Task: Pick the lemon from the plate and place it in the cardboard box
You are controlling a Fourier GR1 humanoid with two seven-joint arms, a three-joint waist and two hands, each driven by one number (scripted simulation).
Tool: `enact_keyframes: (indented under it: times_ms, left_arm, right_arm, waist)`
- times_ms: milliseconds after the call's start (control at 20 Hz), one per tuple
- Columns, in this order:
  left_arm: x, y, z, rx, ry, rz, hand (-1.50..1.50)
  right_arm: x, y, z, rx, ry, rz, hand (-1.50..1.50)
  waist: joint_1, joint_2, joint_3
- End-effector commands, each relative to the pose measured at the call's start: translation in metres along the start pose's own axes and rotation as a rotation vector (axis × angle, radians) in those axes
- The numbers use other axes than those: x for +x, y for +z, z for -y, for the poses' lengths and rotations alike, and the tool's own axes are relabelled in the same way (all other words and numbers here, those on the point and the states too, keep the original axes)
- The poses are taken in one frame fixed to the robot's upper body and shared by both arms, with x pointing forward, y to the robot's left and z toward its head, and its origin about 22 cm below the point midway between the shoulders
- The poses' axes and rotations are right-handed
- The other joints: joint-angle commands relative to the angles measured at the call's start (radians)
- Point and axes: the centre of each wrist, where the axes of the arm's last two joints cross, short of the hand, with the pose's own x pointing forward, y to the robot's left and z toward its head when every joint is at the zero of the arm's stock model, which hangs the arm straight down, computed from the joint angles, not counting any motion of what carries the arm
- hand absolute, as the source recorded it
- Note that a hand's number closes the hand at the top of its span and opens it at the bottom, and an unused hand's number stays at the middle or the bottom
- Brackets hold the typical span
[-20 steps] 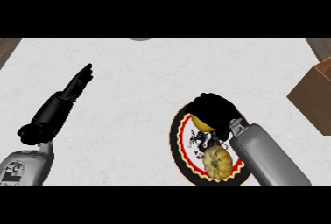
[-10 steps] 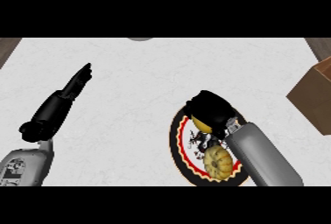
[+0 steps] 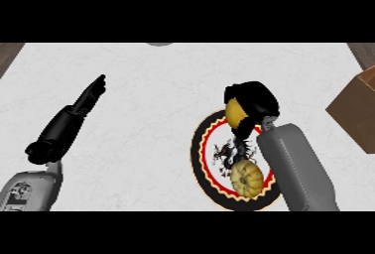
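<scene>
A yellow lemon (image 3: 236,113) shows under the curled fingers of my right hand (image 3: 253,105), which is shut on it over the far rim of the plate (image 3: 201,149). The plate is round, with a black and red border and a dark figure in its middle. The cardboard box (image 3: 354,110) stands at the right edge, only partly in view. My left hand (image 3: 86,99) lies at the left with its fingers straight, holding nothing.
A ribbed, tan, pumpkin-like object (image 3: 246,178) sits on the near part of the plate beside my right forearm (image 3: 293,163). A grey round thing (image 3: 158,43) peeks in at the counter's far edge. White counter stretches between both arms.
My right hand has lifted a little away from the plate's middle toward its far rim, and the lemon now shows yellow under the fingers. The left arm has barely moved.
</scene>
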Motion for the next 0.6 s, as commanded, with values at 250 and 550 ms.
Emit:
enact_keyframes:
  times_ms: [250,550]
  left_arm:
    - [0.001,-0.002,0.005,-0.008,0.004,-0.016,0.00]
    - [0.001,0.011,-0.007,0.018,-0.005,-0.005,0.00]
  right_arm:
    - [0.026,0.015,0.057,-0.292,0.109,-0.007,1.50]
    - [0.011,0.046,0.136,-0.515,-0.013,-0.193,1.50]
  waist:
    - [-0.011,-0.006,-0.001]
    - [-0.019,-0.012,-0.001]
